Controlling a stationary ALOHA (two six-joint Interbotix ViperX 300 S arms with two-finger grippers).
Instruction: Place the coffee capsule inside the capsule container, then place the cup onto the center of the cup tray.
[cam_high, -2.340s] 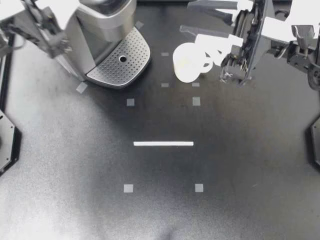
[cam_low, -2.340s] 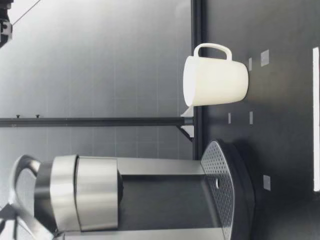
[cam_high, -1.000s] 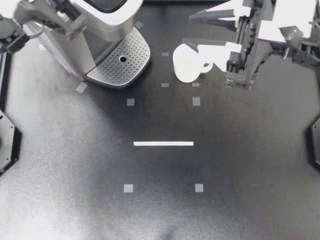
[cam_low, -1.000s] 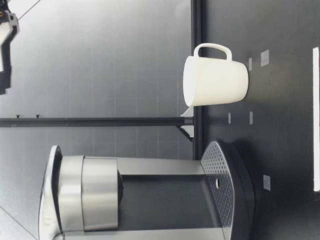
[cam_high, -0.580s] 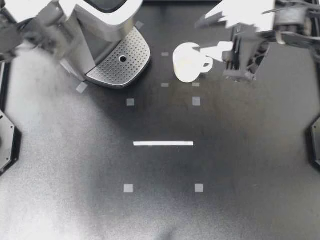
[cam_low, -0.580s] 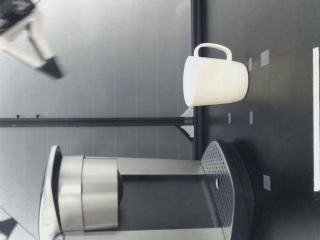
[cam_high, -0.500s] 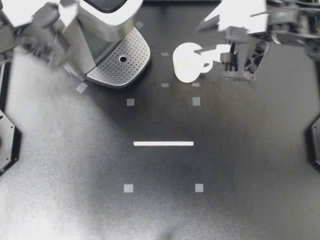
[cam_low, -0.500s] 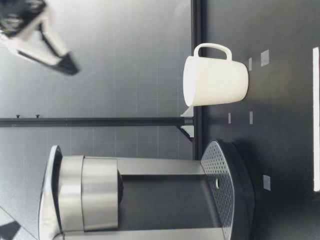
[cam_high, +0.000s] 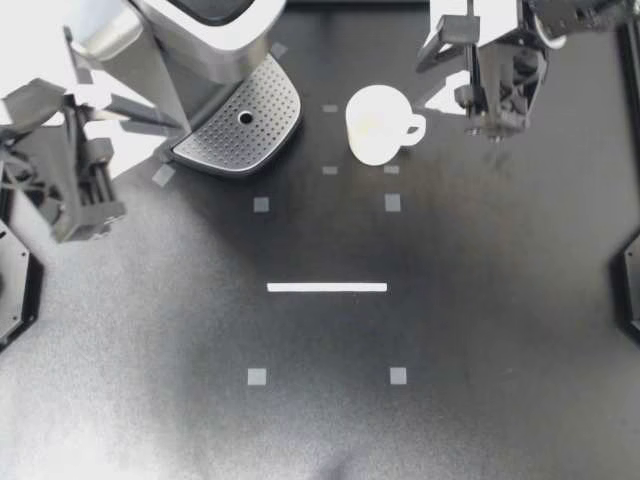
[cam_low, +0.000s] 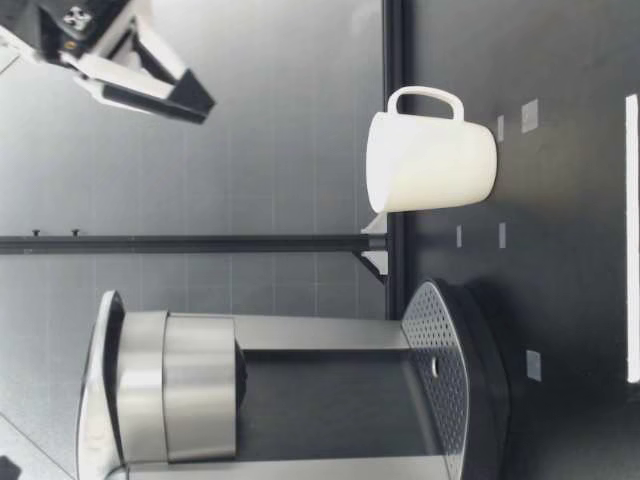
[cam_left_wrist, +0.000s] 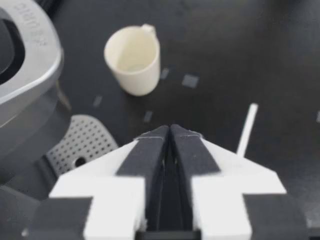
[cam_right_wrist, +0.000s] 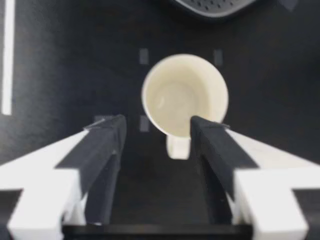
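Note:
The white cup (cam_high: 378, 124) stands upright on the black table, right of the coffee machine (cam_high: 205, 20), its handle toward my right gripper (cam_high: 432, 70). That gripper hangs open, high above the table beside the cup. In the right wrist view the gripper (cam_right_wrist: 156, 121) is open, with the empty cup (cam_right_wrist: 185, 95) ahead of its fingers. The perforated cup tray (cam_high: 245, 120) holds nothing. My left gripper (cam_high: 172, 122) is nearly shut and empty, left of the tray; its fingers (cam_left_wrist: 170, 132) are close together. No capsule shows. In the low view my right gripper (cam_low: 200, 95) hovers well above the cup (cam_low: 430, 165).
A white tape line (cam_high: 327, 287) and small grey squares mark the table. The machine's lid (cam_low: 100, 390) is down. The machine fills the back left corner, and my left arm (cam_high: 60, 175) stretches along the table's left side.
My left arm has swung away from the machine's top toward the table's front left. My right gripper has shifted to the right and come down into the low view. The cup has not moved.

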